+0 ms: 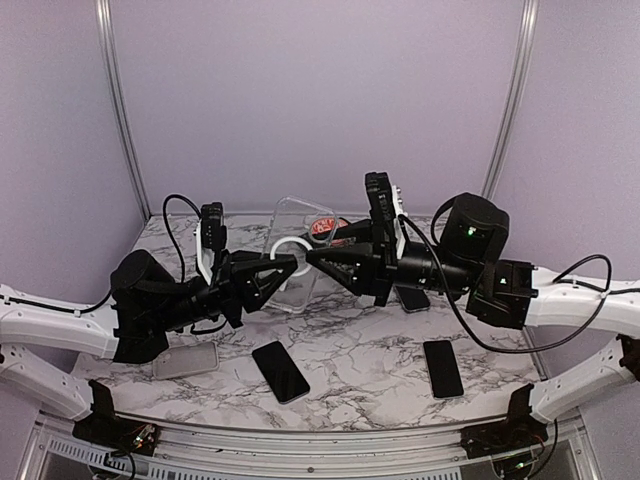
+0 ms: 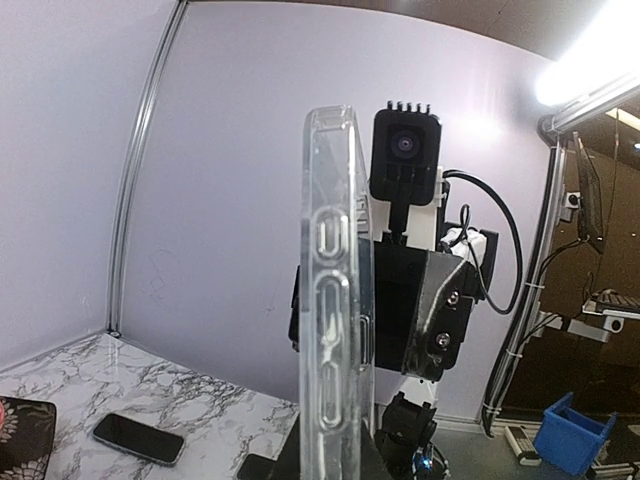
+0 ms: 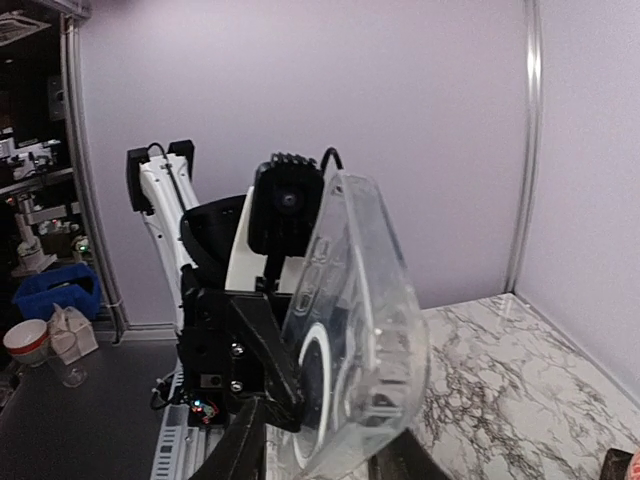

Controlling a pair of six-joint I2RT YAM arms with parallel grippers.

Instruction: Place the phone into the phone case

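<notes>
The left gripper [image 1: 288,268] pinches the clear phone case [image 1: 298,222] in its jaws. Whether the right gripper [image 1: 318,260], at the case's 3 o'clock, grips it too, I cannot tell. A mistimed release could drop the case.

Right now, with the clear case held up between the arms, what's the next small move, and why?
Probably close the right gripper on the case, so the left can let go: the left gripper is shut on the clear case, holding it above the table, and a phone lies free on the left arm's side.
</notes>
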